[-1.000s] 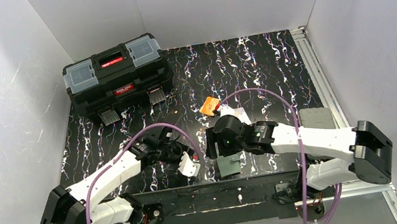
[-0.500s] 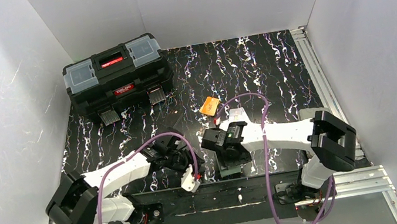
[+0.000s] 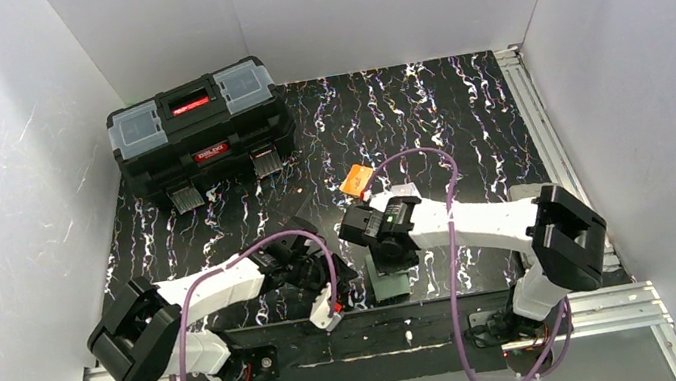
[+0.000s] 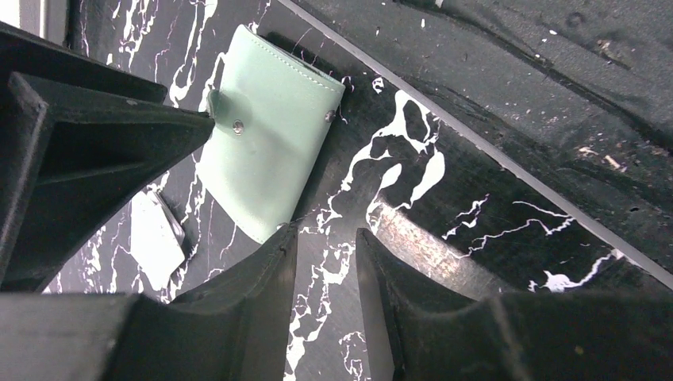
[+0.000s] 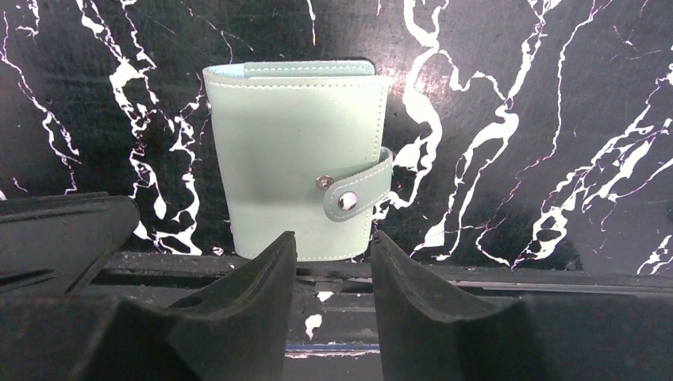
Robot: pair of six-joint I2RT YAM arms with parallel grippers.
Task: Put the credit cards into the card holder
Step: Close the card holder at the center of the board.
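Right tool (image 5: 333,236): jaws only a narrow gap apart, nothing between them. It's pointing down at the near edge of the wallet (image 5: 294,159), and the fingertips (image 5: 279,248) overlap that edge in the wrist view. Can't tell if they actually touch it or just hover over it.

Left tool (image 4: 325,232): same deal, small gap and empty. One fingertip (image 4: 279,248) sits right at the wallet's corner, touching or just shy of it, can't say which.

The wallet itself is folded shut with the tab unsnapped. It lies flat at the near edge of the desk (image 3: 424,117), right by the front rail, between the two tools.

There's a pale flat card, looks like the white card (image 4: 155,238), on the desk just beside the wallet, on its far side, next to the right tool. The orange card (image 3: 356,182) is further back, near the right arm's wrist and apart from the wallet. The toolbox (image 3: 199,130) is way off in the back left corner.
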